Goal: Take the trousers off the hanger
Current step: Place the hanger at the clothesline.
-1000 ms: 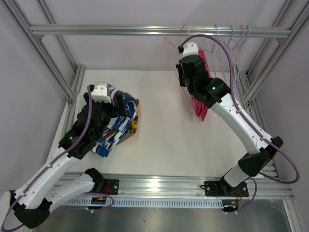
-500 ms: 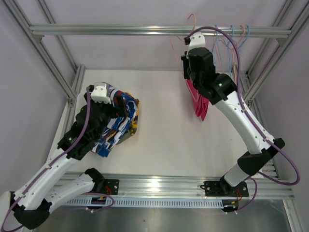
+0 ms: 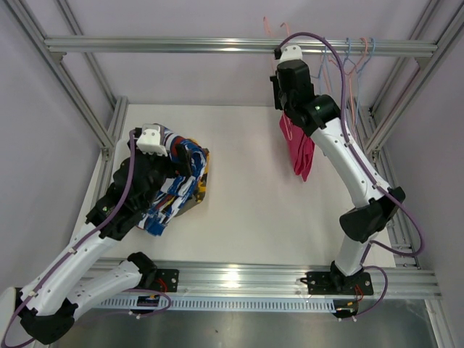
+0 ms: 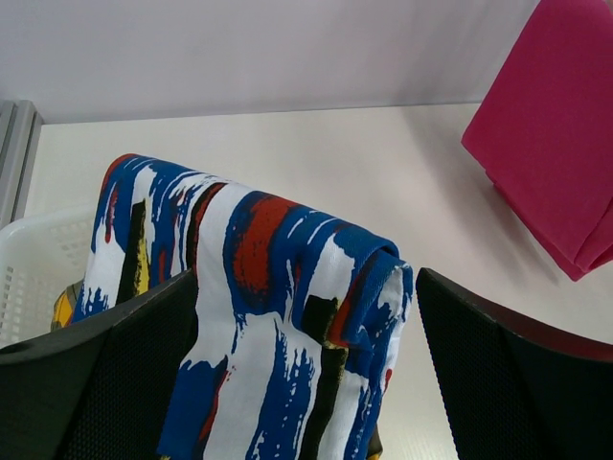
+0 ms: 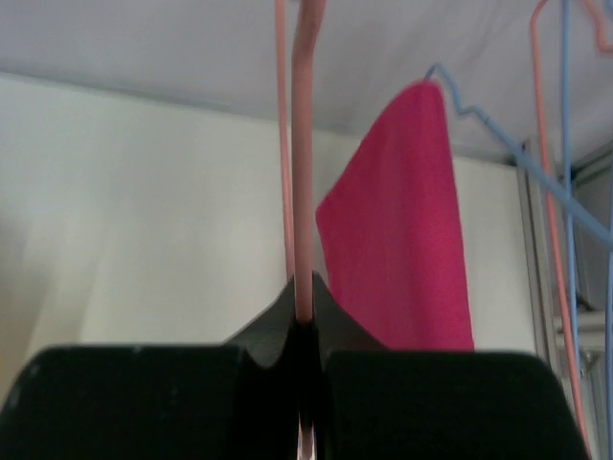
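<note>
My right gripper [image 5: 305,309] is shut on the thin wire of a salmon-pink hanger [image 5: 303,144] and holds it up by the back rail [image 3: 181,45]. The hanger's hook [image 3: 270,27] shows above that rail. Plain magenta trousers [image 3: 301,148] hang just right of the gripper [image 3: 279,88]. In the right wrist view their top [image 5: 407,220] meets a blue wire hanger [image 5: 498,134]. My left gripper [image 4: 306,331] is open, its fingers [image 4: 105,383] either side of blue-red-white patterned trousers [image 4: 259,287]. These lie on top of a pile [image 3: 177,188].
Several more bare wire hangers [image 3: 355,54] hang from the rail at the back right. A white basket [image 4: 29,278] holds the pile at the left. Aluminium frame posts [image 3: 109,134] stand at both sides of the white table [image 3: 246,196].
My right arm has lifted the salmon-pink hanger up and back toward the rail. The magenta trousers have stayed roughly where they were. The left arm has not moved.
</note>
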Controlling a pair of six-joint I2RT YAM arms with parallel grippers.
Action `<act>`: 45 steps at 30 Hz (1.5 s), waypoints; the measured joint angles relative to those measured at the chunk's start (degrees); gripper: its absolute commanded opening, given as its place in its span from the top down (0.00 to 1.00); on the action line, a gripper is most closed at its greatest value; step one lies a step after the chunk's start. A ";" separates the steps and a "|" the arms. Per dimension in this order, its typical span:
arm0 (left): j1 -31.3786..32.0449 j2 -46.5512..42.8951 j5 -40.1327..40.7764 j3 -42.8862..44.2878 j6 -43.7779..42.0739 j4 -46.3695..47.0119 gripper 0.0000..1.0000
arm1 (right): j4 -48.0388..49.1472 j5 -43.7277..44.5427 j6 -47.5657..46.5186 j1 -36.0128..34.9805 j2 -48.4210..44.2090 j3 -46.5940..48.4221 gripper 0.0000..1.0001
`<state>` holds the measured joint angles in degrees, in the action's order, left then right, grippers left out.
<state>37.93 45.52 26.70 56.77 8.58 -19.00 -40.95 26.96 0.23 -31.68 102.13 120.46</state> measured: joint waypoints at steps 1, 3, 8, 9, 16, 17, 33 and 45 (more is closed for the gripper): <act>0.00 -0.04 -0.11 0.00 0.00 0.00 0.01 | -0.48 -0.31 0.00 0.09 0.46 0.35 1.00; 0.00 -0.13 -0.20 0.00 0.00 0.00 0.01 | -0.76 -1.01 -0.02 0.11 1.07 0.57 1.00; 0.00 -0.31 -0.46 0.00 0.02 0.00 0.00 | -0.72 -1.92 0.66 0.15 1.57 0.33 1.00; 0.00 -0.33 -0.52 0.00 0.02 0.00 0.01 | -0.35 -2.05 0.85 0.15 1.46 0.00 1.00; 0.00 -0.81 -0.61 0.00 0.02 -0.02 0.01 | 2.10 -2.56 1.73 0.50 0.28 -6.45 1.00; 0.00 -0.87 -0.63 0.00 0.02 0.00 0.01 | 2.23 -2.62 1.75 0.55 0.28 -7.08 1.00; -0.04 -1.49 -1.51 0.00 0.00 -0.02 0.01 | 3.54 -3.89 2.99 0.55 -2.34 -10.60 0.52; -0.04 -1.70 -1.49 0.00 0.00 0.02 0.00 | 3.04 -3.39 3.74 -3.06 -8.98 -16.11 0.35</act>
<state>37.89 43.81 25.21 56.77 8.58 -18.98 -37.91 23.57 3.97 -34.74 93.14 104.36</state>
